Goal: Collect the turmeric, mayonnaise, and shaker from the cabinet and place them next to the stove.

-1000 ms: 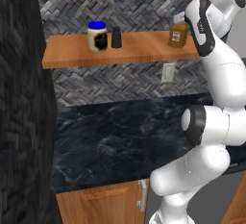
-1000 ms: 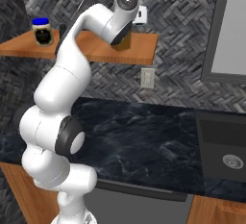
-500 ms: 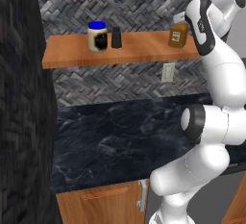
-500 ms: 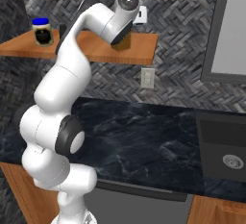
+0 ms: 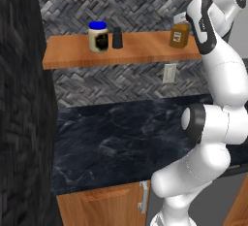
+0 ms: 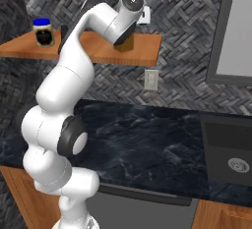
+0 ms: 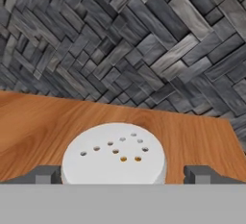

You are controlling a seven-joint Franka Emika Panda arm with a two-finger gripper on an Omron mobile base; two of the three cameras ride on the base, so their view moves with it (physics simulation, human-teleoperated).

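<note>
Little has changed over the last second — the arm is held in the same raised pose at the right end of the cabinet (image 5: 121, 50). In the hand view the gripper (image 7: 123, 174) is spread wide, its fingertips (image 7: 45, 175) set either side of the turmeric (image 7: 114, 153) with a clear gap only on the right, so nothing is gripped yet. The mayonnaise (image 5: 98, 37) and shaker (image 5: 117, 38) are seen untouched at the shelf's left. A closing of the jaws is judged to be next — all three items are still uncollected.
</note>
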